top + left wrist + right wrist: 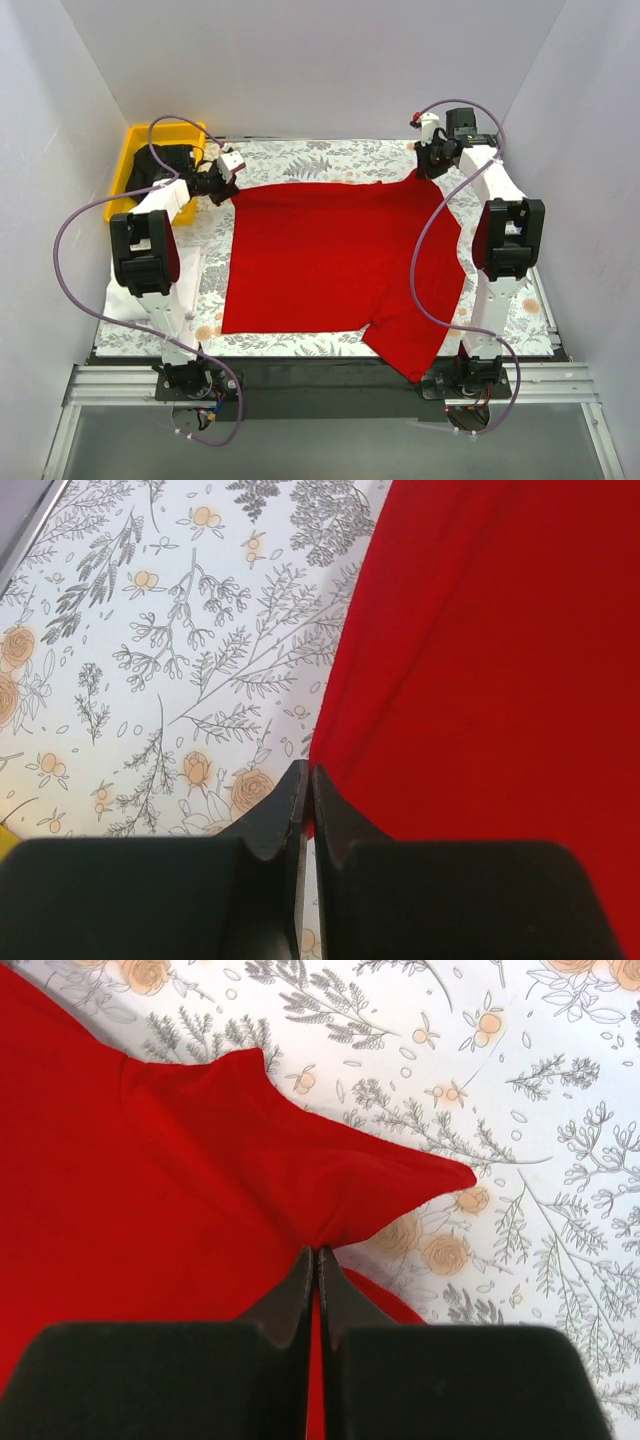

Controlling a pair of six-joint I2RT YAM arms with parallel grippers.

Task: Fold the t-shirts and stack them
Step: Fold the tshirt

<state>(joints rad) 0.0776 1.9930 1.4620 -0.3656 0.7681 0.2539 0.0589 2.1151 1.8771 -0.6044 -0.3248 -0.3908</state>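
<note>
**A:** Start with the view from above. Where is the red t-shirt (340, 265)?

**B:** It is spread out in the middle of the desk (320, 380), on the floral cover (300, 160). One short sleeve at the near right runs past the cover's near edge. The far edge of the shirt stretches between the two arms.

**A:** And the hands?

**B:** The left hand (232, 190) is at the shirt's far left corner and the right hand (421, 172) is at its far right corner. Both are raised above the desk. This view shows the corners held up at the fingers.

**A:** Anything else on the desk?

**B:** A yellow bin (135, 150) stands at the far left with the black t-shirt (165, 165) in it. The white t-shirt (125, 300) lies beside the left arm, near the left edge.

**A:** Now the left wrist view.

**B:** The fingers (272, 825) are pressed almost together, with a thin sliver of red cloth caught between their tips. So this hand is pinching the shirt's edge. Red fills the right side of the view and the flowered cover fills the left.

**A:** And the right wrist?

**B:** The fingers (288, 1295) are closed tight on a gathered fold of red. The cloth bunches at the tips and a pointed corner juts out to the right over the cover. The rest of the shirt lies to the left.
</note>
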